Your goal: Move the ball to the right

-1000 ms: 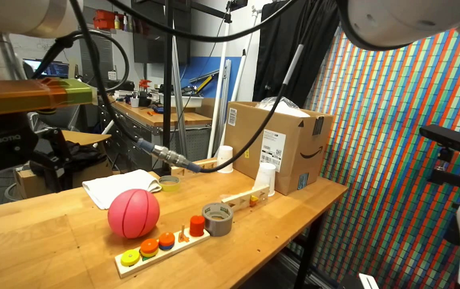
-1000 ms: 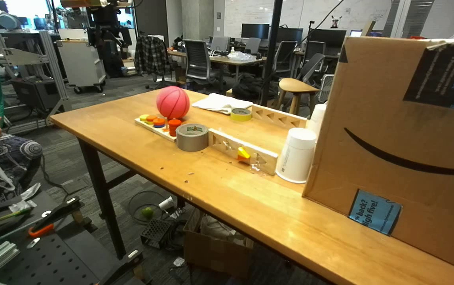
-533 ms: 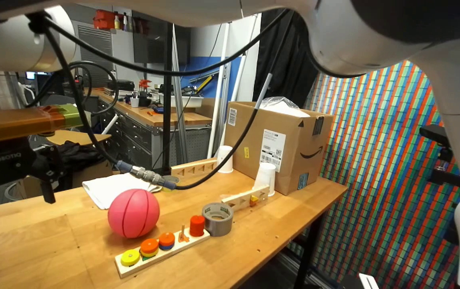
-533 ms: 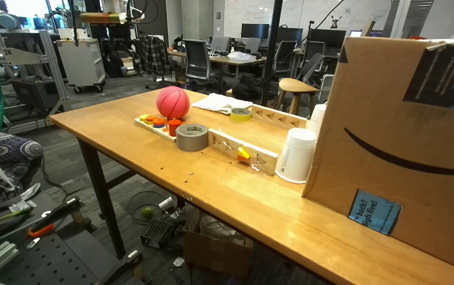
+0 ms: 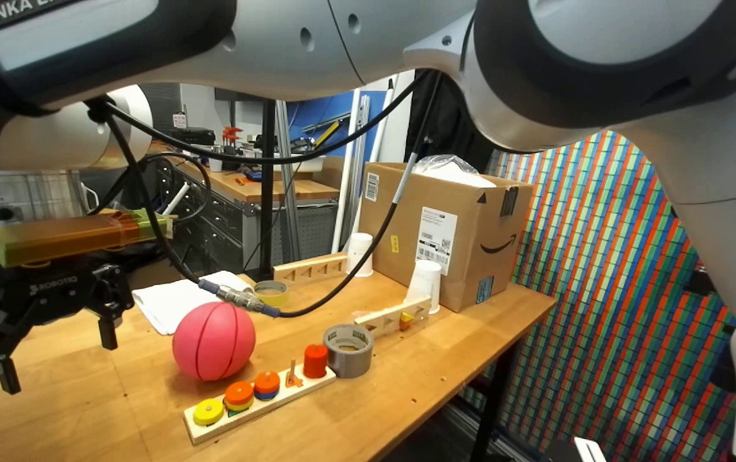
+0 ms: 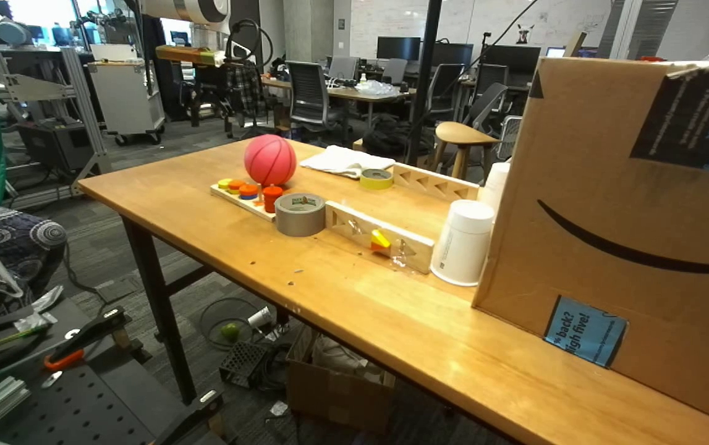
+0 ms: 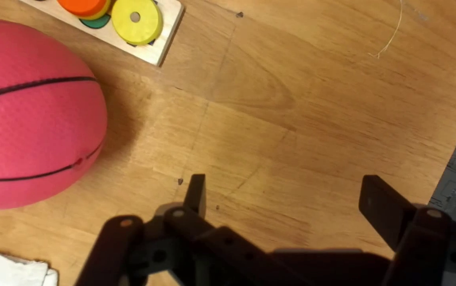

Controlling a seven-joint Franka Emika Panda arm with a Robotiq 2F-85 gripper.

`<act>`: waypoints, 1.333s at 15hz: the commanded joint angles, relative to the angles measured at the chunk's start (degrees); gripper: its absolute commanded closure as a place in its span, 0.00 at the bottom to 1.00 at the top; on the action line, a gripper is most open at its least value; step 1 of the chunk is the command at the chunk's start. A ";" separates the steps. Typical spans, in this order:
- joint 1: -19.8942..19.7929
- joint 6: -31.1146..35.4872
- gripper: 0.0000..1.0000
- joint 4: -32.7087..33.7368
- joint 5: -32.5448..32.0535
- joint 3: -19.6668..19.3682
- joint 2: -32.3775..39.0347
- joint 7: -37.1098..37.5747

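Wrist view had the jaws spread wide above the worktop (image 7: 311,107); the pink ball (image 7: 33,119) (black-seamed like a basketball, I noticed) rested on it, apart from them, between the disc-laden board (image 7: 160,44) and the white cloth (image 7: 7,271).

Pebbled, rubbery-looking ball (image 7: 33,119), smooth wooden worktop (image 6: 360,303) with a low sheen, disc board (image 7: 108,35) of bare matt wood, smooth painted-looking yellow disc (image 7: 138,31), matt cloth (image 5: 178,298), matt cardboard box (image 6: 614,210), cable connector (image 5: 239,298) of shiny metal
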 commanded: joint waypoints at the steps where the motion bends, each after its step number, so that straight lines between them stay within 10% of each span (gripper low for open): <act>1: -1.40 0.19 0.00 0.62 3.29 -0.60 -0.59 -1.37; 20: -6.61 0.59 0.00 -4.88 4.31 -4.20 -1.12 -2.76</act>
